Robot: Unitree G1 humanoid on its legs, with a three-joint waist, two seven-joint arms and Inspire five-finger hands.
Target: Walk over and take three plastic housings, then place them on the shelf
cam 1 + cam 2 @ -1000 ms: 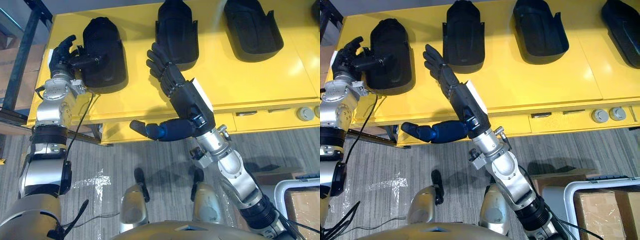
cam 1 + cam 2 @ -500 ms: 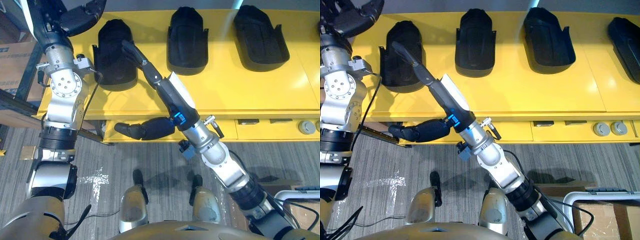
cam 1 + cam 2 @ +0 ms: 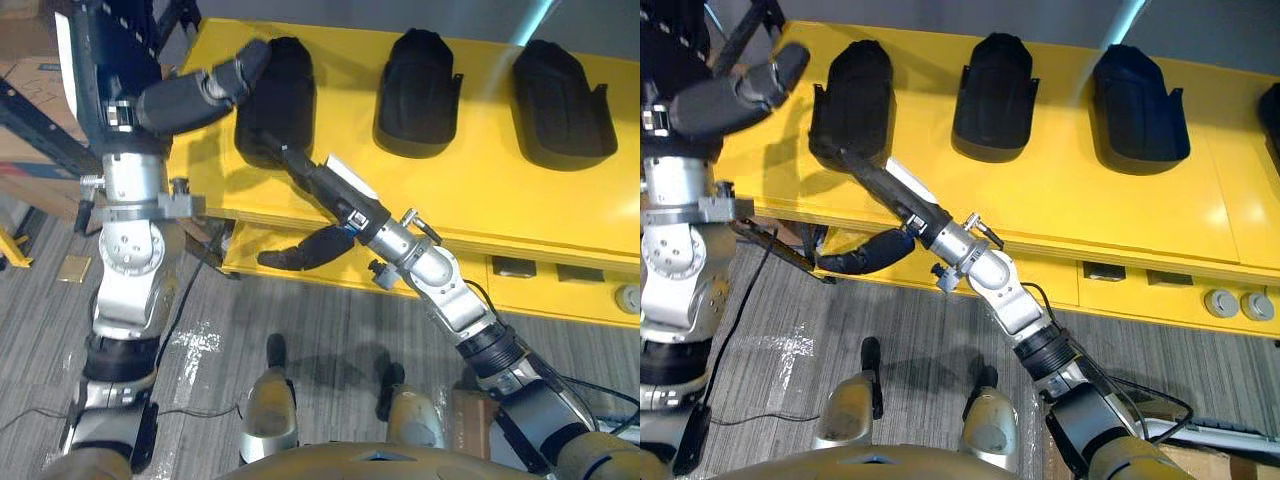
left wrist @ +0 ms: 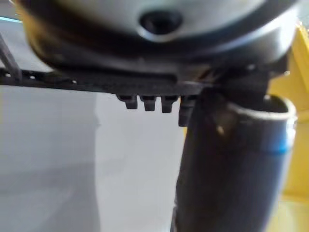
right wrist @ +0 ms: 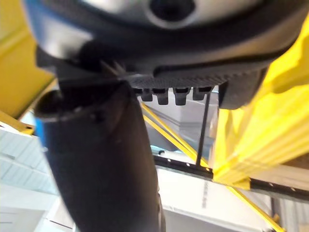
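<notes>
The right hand (image 3: 335, 195) is held on edge in the air, open, its fingers (image 3: 285, 158) stretched straight out over the yellow table (image 3: 480, 200); their tips show in front of the near end of the leftmost housing (image 3: 275, 95), though I cannot tell whether they touch it; nothing is gripped, and the thumb (image 3: 305, 250) shows below the table's edge, behind the fingers; the middle housing (image 3: 418, 95) and the third housing (image 3: 560, 105) sit on the table well off to the fingers' right; the left hand (image 3: 120, 60) is raised beside the leftmost housing, fingers straight and empty, its thumb (image 3: 200, 90) pointing at that housing.
</notes>
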